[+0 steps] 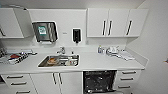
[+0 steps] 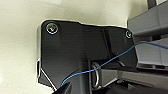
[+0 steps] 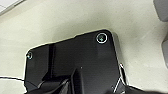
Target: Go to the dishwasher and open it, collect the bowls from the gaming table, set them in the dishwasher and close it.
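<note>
Facing a white kitchen desk (image 1: pixel 100 63) with one steel sink (image 1: pixel 60 60) set in it, dishes inside. One dishwasher (image 1: pixel 99 81) under the desk, right of the sink, standing open with its dark inside showing. Three drawers (image 1: pixel 127 79) right of it. One dish rack (image 1: pixel 15 58) at the desk's left end. Fingers on both arms: cannot tell if wide or narrow.

Black wrist plate (image 2: pixel 75 50) with silver corner screws (image 2: pixel 52 28); a thin blue cable (image 2: pixel 107 61) crossed it beside grey housing (image 2: pixel 150 22).
</note>
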`<state>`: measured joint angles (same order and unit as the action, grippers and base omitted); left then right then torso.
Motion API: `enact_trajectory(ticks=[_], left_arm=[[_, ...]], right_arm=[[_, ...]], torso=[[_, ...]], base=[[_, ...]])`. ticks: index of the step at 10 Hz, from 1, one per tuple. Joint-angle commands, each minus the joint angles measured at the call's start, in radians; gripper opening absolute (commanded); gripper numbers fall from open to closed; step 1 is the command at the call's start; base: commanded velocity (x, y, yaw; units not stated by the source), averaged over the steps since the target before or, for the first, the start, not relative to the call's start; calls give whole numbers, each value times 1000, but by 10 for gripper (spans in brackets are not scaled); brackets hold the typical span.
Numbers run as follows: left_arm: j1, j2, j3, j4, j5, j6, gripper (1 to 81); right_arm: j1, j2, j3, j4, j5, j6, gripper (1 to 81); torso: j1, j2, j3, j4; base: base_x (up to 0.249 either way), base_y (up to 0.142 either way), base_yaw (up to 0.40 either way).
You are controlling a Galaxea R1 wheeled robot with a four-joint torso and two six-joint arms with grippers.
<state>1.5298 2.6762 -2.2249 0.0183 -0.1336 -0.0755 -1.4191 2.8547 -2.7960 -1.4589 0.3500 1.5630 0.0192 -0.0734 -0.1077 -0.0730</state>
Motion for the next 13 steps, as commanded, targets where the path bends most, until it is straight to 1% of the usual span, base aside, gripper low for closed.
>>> enact_trajectory(ticks=[1, 2, 4, 5, 6, 8, 10, 11, 13], left_arm=[[-32, 13, -39, -11, 54, 3, 811], [-32, 38, -75, -12, 54, 3, 811], [-32, 116, -193, -12, 55, 3, 811], [-30, 166, -272, -11, 83, 3, 811], [-30, 199, -318, -12, 103, 3, 811], [-30, 239, -361, -12, 104, 3, 811], [-30, 248, -377, -3, 106, 3, 811], [-30, 248, -377, -1, 104, 3, 811], [-30, 252, -378, 2, 103, 11, 811]], right_arm=[[47, -6, -29, 0, -29, -1, 811], [45, 2, -36, 2, -29, 2, 811], [22, 34, -54, 0, -52, 0, 811], [10, 51, -63, 2, -92, 8, 811], [-1, 57, -59, 5, -108, 8, 811], [-16, 80, -60, 5, -117, 11, 811], [-31, 93, -57, 6, -118, 11, 811], [-25, 103, -57, 5, -150, 11, 811], [-24, 145, -60, 6, -272, 11, 811]], torso=[[0, 0, 0, 0], [0, 0, 4, 0], [0, 0, 3, 0], [0, 0, 3, 0], [0, 0, 3, 0], [0, 0, 3, 0], [0, 0, 3, 0], [0, 0, 3, 0], [0, 0, 3, 0]], base=[[0, 0, 0], [0, 0, 0], [0, 0, 0], [0, 0, 0], [0, 0, 0], [0, 0, 0], [0, 0, 0], [0, 0, 0], [0, 0, 0]])
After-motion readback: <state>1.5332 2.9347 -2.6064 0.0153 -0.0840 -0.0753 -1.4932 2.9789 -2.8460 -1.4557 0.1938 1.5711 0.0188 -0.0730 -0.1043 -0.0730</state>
